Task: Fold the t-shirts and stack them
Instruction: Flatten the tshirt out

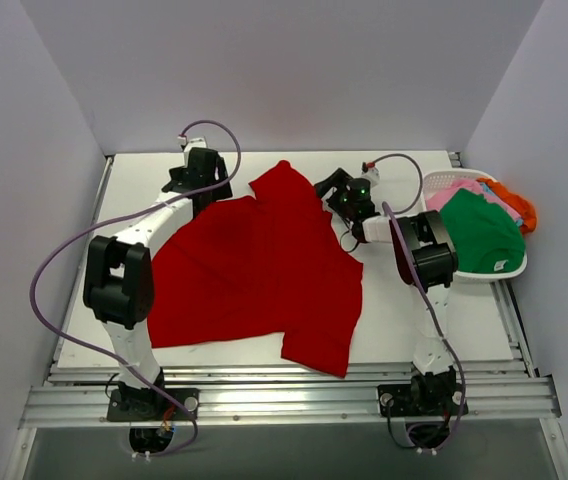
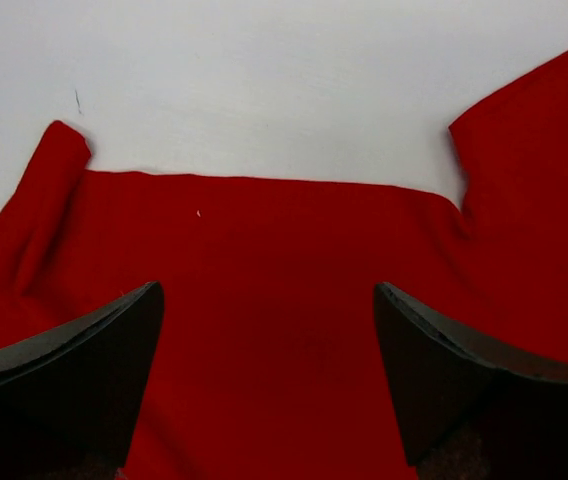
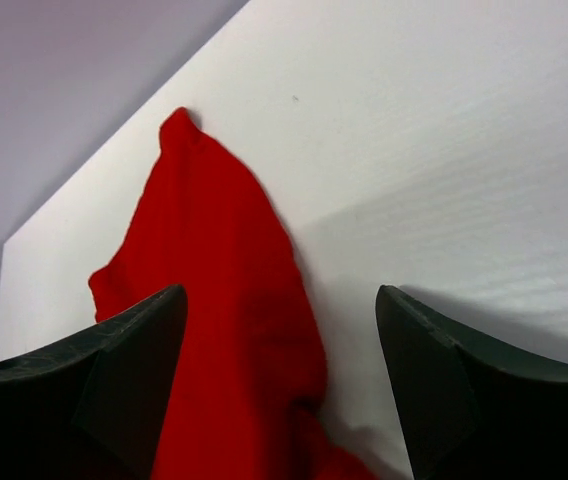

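Ref. point is the white basket. The red t-shirt lies spread but rumpled on the tabletop, left of the basket, w/ a strip of bare tabletop btwn them. The green t-shirt, pink t-shirt and orange t-shirt sit heaped in the basket, not yet folded.

Right pincer: jaws apart, gripping nothing. It hangs btwn the basket and the red cloth, by the shirt's far, basket-side corner. In its wrist view a red flap, prob. a sleeve, runs lengthwise away from the fingers, partly under one finger, w/ bare tabletop under the other.

Left pincer: jaws wide, nothing held. It hovers over the shirt's far edge on the side away from the basket. A straight cloth edge runs crosswise ahead of its fingers, w/ a rolled corner at one end.

Our read: each arm is nearest its own far corner, so both prob. drop & pinch there. The flap sits off-centre for the right one, so we'd shift it away from the basket first, else it closes on tabletop.
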